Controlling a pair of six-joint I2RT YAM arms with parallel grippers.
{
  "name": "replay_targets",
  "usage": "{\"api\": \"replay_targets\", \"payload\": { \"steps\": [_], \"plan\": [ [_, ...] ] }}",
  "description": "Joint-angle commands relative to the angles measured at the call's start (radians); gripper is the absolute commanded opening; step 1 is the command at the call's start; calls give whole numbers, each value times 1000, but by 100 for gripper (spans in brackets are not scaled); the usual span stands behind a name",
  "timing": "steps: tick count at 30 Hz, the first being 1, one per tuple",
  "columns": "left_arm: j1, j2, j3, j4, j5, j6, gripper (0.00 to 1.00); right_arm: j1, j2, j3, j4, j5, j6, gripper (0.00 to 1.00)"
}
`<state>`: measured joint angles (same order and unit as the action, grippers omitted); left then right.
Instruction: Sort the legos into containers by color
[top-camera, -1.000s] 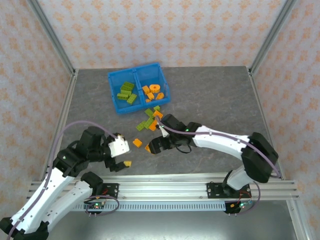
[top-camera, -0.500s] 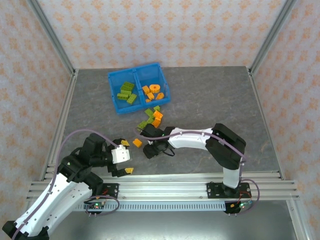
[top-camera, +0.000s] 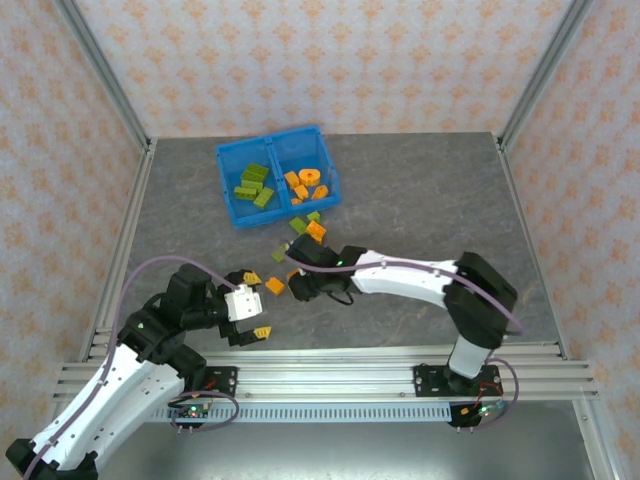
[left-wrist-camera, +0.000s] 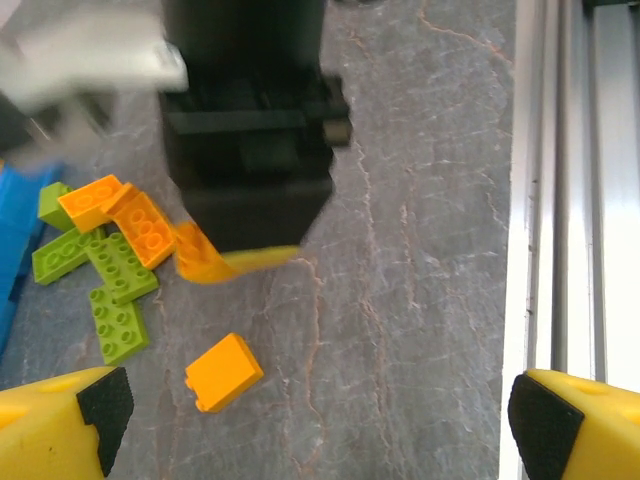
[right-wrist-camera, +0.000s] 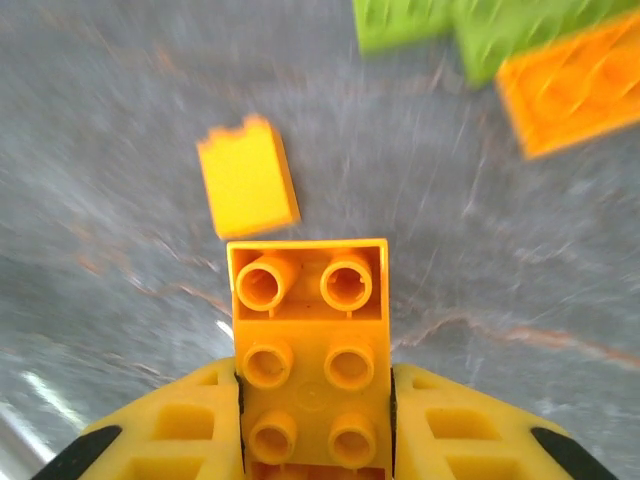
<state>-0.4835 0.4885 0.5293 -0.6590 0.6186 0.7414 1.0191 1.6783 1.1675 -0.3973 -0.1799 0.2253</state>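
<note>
Your right gripper (right-wrist-camera: 310, 420) is clamping a bright orange studded brick (right-wrist-camera: 308, 330) between its yellow fingers (right-wrist-camera: 170, 430); your left gripper (top-camera: 256, 304) is standing wide apart, empty
That brick is being held over the grey veined tabletop (top-camera: 420, 200), near a loose orange brick (top-camera: 274, 286) and a mixed green-and-orange pile (top-camera: 305, 232) lying just before the glossy blue bin (top-camera: 224, 186). Olive bricks (top-camera: 254, 184) are sitting in its left compartment, orange ones (top-camera: 305, 184) in its right. Open table is stretching to the right; the metal rail (top-camera: 330, 365) is bounding the near edge
</note>
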Motion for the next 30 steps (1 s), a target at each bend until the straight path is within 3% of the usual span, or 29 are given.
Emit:
{"api": "replay_targets", "payload": {
  "steps": [1, 6, 14, 22, 26, 30],
  "plan": [
    [3, -7, -21, 73, -27, -31, 100, -71, -86, 34, 84, 31, 38, 27],
    [5, 0, -17, 119, -53, -75, 100, -199, -36, 128, 151, 87, 12, 27],
    [9, -62, -24, 168, -167, -164, 100, -363, 320, 542, 113, 79, 0, 27],
    [10, -102, -44, 169, -163, -142, 100, -395, 675, 940, -66, 65, 22, 29],
    [11, -103, -46, 174, -157, -142, 100, -402, 763, 1068, -130, 70, 28, 32],
    [11, -108, -46, 169, -163, -140, 100, -405, 783, 1142, -190, 77, 35, 43]
  ]
}}
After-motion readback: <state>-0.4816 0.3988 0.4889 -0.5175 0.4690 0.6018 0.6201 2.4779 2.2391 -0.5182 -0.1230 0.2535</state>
